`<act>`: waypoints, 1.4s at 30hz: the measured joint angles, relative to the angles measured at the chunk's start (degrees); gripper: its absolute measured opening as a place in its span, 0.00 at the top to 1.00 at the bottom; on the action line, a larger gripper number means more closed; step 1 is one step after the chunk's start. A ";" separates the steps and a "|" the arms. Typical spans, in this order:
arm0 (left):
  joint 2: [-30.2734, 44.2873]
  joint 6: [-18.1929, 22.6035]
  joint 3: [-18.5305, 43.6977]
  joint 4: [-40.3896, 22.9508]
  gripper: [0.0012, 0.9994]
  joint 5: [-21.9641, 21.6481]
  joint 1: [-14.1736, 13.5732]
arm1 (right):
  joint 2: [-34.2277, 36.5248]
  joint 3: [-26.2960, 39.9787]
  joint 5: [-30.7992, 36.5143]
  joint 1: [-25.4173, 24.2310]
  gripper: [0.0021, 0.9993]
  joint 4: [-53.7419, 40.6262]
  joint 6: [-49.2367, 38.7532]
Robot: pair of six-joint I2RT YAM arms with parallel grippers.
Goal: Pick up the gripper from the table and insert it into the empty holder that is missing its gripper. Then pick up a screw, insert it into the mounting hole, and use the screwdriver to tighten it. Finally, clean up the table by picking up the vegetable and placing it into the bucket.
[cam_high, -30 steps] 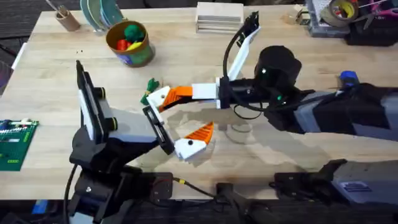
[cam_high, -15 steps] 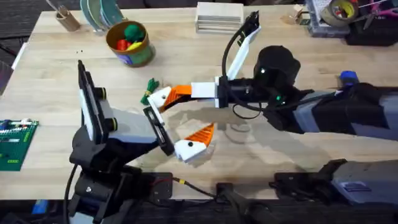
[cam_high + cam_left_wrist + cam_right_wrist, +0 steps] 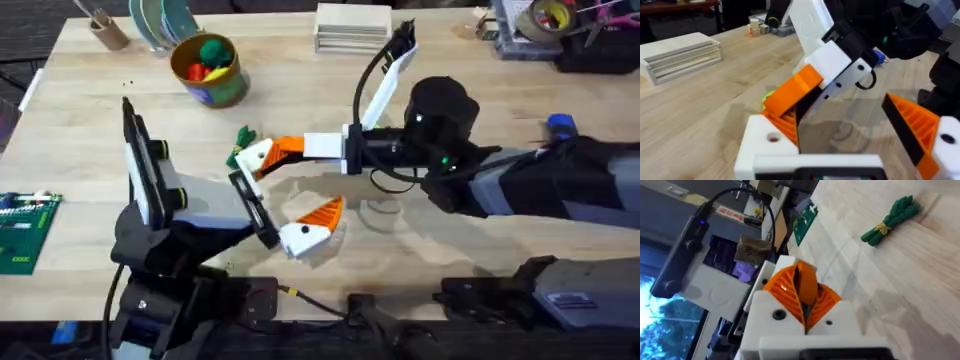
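On the pale wooden counter (image 3: 90, 110), your right claw (image 3: 262, 156), clamped on the gripper (image 3: 805, 284), meets the holder (image 3: 254, 158) of the wide-open left claw (image 3: 280, 195).

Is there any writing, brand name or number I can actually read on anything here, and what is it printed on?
No text here can be read.
The bucket has a coloured label, too blurred to read.
The green circuit board carries white markings, too small to read.
A strip with red marks on the equipment seen from the right wrist is too blurred to read.
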 joint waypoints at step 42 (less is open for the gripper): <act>0.00 1.13 0.02 -0.21 0.01 8.35 -1.46 | 1.11 0.40 -11.35 -16.19 0.01 0.26 0.03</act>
